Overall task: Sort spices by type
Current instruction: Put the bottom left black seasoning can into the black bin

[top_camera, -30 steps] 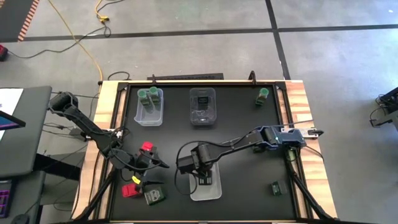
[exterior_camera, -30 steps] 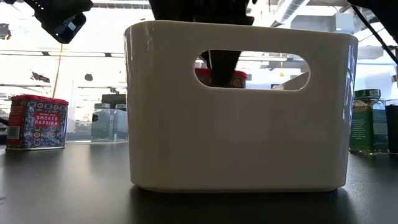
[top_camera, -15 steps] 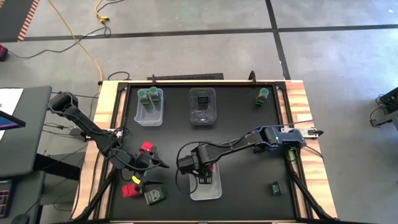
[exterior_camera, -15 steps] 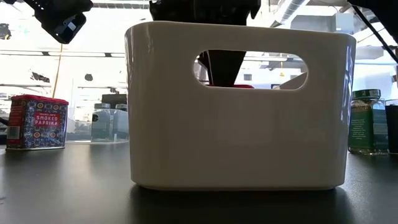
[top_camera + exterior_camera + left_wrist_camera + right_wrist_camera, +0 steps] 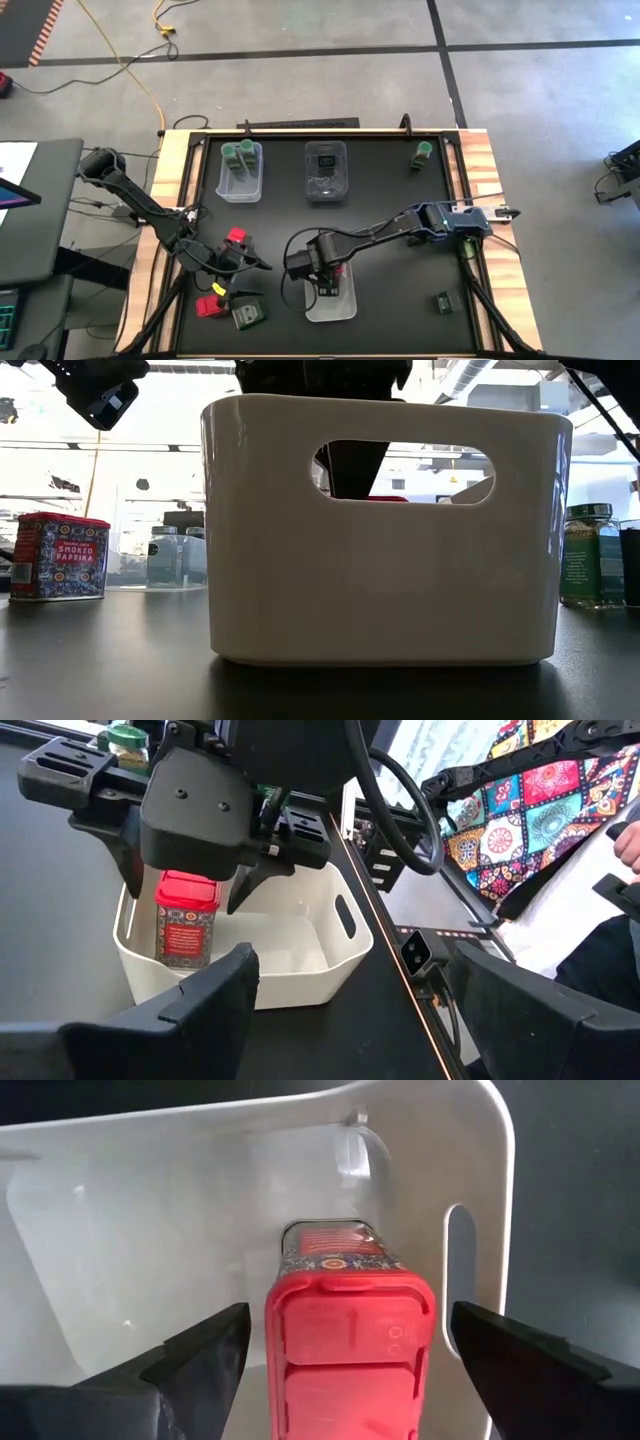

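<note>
Right end effector [image 5: 340, 1370] is held above the white bin [image 5: 331, 298] at the near bench edge, its fingers spread apart. Directly below, between them, the red paprika tin [image 5: 348, 1335] is seen standing upright, just released.

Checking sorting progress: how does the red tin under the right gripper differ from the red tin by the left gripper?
The red tin under the right gripper stands inside a white bin, between open fingers. The red tin by the left gripper sits on the bare table, outside any bin. Both are red-lidded and upright.
</note>
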